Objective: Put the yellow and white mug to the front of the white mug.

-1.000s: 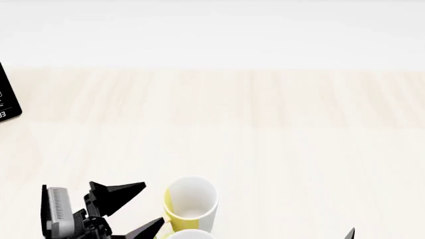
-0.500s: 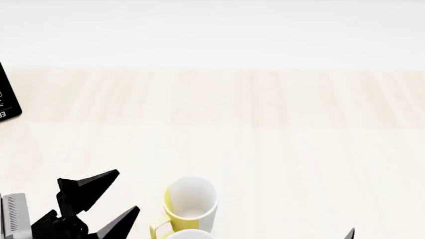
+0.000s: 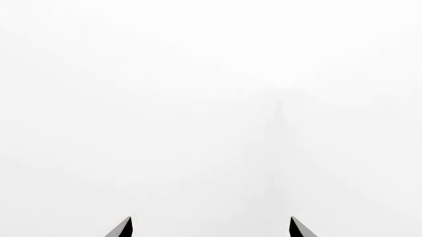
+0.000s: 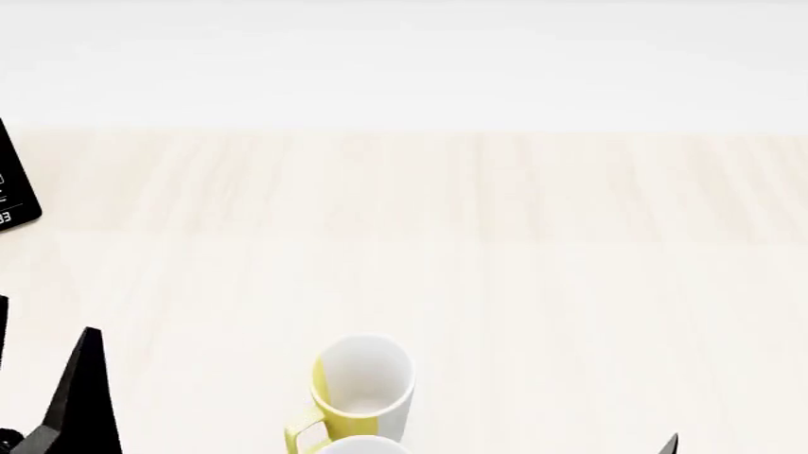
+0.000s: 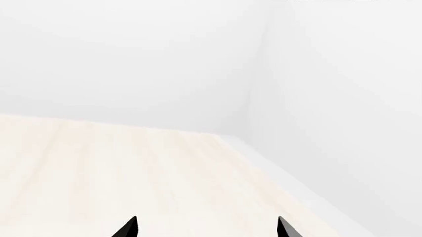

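The yellow and white mug (image 4: 362, 386) stands upright on the light wood table (image 4: 531, 284), near the front edge of the head view, with its yellow handle (image 4: 298, 437) toward the front left. Just in front of it, only the rim of the white mug (image 4: 366, 446) shows at the bottom edge. One of my left gripper's fingers (image 4: 79, 402) shows far left of the mugs. In the left wrist view the left gripper (image 3: 211, 227) is open and empty, facing blank white. The right gripper (image 5: 206, 228) is open and empty over bare table; its fingertip (image 4: 669, 443) shows at the bottom right.
A black device (image 4: 15, 184) lies at the table's far left edge. A white wall (image 4: 404, 57) runs behind the table. The right wrist view shows the table's edge meeting a wall corner (image 5: 254, 123).
My left gripper has moved left, away from the yellow and white mug, and turned, so only one finger still shows. The mugs and the right gripper have not moved.
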